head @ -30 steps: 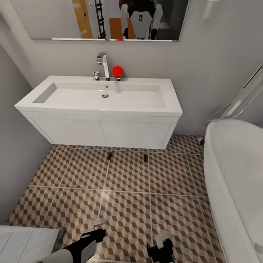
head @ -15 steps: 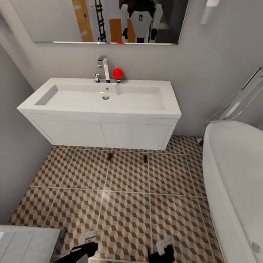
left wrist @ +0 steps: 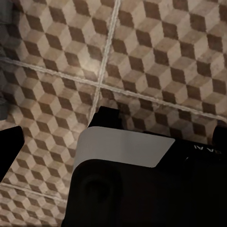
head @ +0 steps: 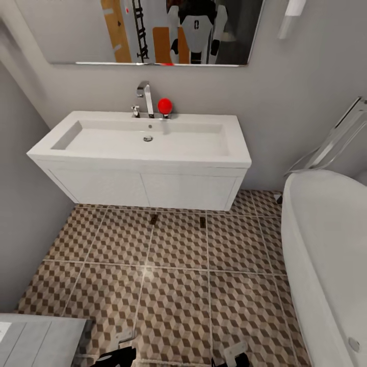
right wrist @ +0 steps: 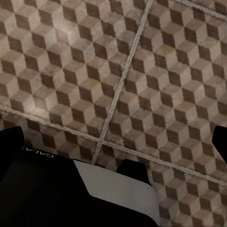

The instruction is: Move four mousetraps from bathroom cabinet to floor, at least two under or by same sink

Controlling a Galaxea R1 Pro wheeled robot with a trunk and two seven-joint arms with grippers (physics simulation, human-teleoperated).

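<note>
- I'm facing the sink (head: 142,148), which sits in the upper middle of the head view, chrome tap (head: 146,97) and a red ball (head: 164,106) at its back edge.
- Two mousetraps already lie on the bathroom floor (head: 178,290): one (head: 153,218) and another (head: 203,221), both at the foot of the sink's white doors, well apart from each other.
- My left gripper (head: 118,346) pokes in at the bottom edge, left of centre; the right gripper (head: 235,354) at the bottom edge, right of centre.
- Wrist views look straight down at tiles; I see black finger tips at the far edges, so I read both claws as spread wide with nothing between them.
- The cabinet isn't in front of me, so I judge two traps remain to fetch.
- Risk: the bathtub (head: 326,244) crowds the right side and a pale unit (head: 35,334) the lower left corner; turning the base here could clip either.
- Risk: rolling forward could nudge the laid traps away from the sink.
</note>
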